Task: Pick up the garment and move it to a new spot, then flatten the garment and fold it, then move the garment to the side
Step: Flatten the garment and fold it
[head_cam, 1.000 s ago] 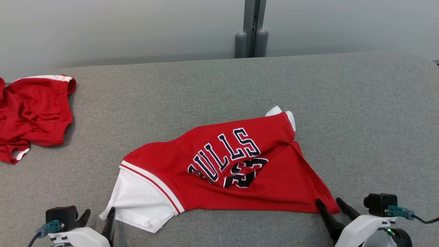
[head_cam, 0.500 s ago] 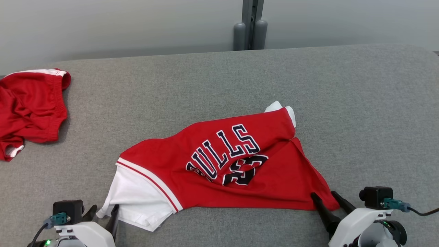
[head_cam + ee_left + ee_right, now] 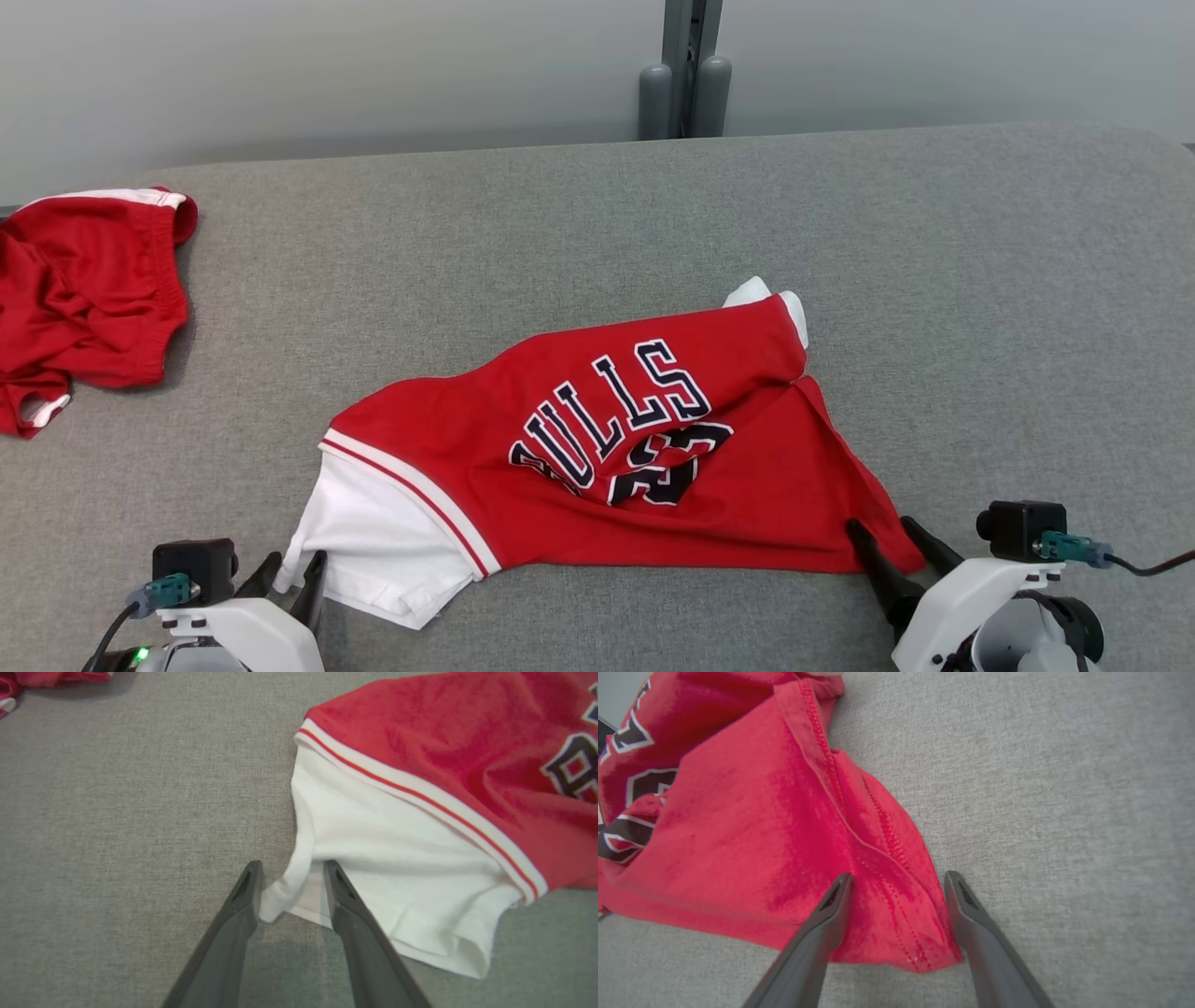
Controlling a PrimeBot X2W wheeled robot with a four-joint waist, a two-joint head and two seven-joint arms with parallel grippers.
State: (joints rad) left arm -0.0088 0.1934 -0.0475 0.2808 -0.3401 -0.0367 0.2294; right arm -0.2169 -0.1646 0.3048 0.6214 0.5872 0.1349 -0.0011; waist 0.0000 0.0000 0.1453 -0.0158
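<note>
The garment (image 3: 597,448), a red jersey with dark lettering and a white sleeve, lies rumpled on the grey padded table (image 3: 980,280). My left gripper (image 3: 297,560) is at the lower left, its jaws partly narrowed but still apart, with the white sleeve's (image 3: 397,858) corner between them. In the left wrist view the left gripper (image 3: 292,865) straddles that corner, one finger touching the cloth. My right gripper (image 3: 878,525) is at the lower right, open. In the right wrist view the right gripper (image 3: 899,876) stands astride the garment's (image 3: 738,835) red hem corner.
A second red garment (image 3: 84,308) with white trim lies bunched at the table's far left edge. A grey post (image 3: 684,84) rises behind the table's back edge against a pale wall. Bare grey surface spreads to the right and behind the jersey.
My left gripper's jaws have narrowed around the white sleeve corner. Both grippers have edged a little further onto the garment's corners. The right gripper stays wide.
</note>
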